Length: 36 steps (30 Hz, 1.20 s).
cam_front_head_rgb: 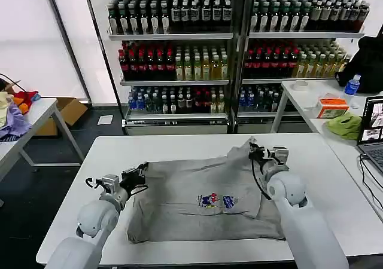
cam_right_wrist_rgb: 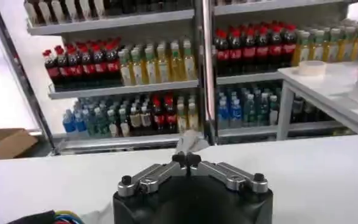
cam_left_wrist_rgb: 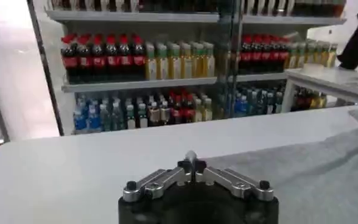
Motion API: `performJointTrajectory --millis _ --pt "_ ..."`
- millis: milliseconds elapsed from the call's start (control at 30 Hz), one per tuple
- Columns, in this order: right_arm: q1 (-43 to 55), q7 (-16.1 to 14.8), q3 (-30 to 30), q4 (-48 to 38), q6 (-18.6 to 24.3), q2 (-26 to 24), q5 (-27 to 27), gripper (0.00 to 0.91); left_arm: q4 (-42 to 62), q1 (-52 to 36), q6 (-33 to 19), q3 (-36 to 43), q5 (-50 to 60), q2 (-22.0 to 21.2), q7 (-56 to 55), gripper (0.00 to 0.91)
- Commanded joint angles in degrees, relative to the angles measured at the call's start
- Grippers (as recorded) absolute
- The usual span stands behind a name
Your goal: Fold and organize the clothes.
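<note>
Looks like the fold is starting: right claw (cam_front_head_rgb: 258, 151) is pinched on the grey T-shirt (cam_front_head_rgb: 197, 188)'s far right corner, left claw (cam_front_head_rgb: 139, 174) is clenched at its left edge on the counter (cam_front_head_rgb: 179, 144), so next they'd need to lift and carry the cloth over together.

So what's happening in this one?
A two-armed robot is working on a grey T-shirt lying on a white table. The right gripper is shut on the shirt's far right corner, holding a bit of fabric lifted off the table. The left gripper sits at the shirt's left edge with its jaws closed on the cloth. The shirt is mostly spread out, logo up, not yet folded.
</note>
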Motion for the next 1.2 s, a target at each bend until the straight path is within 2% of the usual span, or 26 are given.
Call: performJointTrajectory --millis 33,467,800,967,1200 --pt "-9.40 0.93 4.23 9.17 0.03 -2.14 1.07 0.000 -7.25 6.64 -0.38 -1.85 1.15 0.08 0.22 0.010" --pt "-22.07 1.43 9.14 18.28 0.10 -1.34 1.15 0.000 -12.91 14.86 -1.45 -2.40 4.97 -1.17 1.32 0.010" --pt "-25.63 1.28 11.57 21.00 0.27 -1.20 1.17 0.000 -19.60 20.05 -2.07 -4.93 4.93 -1.37 0.70 0.010" --pt "-24.65 1.42 12.74 21.95 0.14 -2.19 1.60 0.000 -20.54 19.45 -2.57 -6.73 4.15 -0.44 -0.60 0.010" --pt "-28.59 0.90 13.66 23.01 0.75 -2.26 1.62 0.000 -21.66 21.58 -3.66 -7.53 3.90 -0.62 -0.47 0.010"
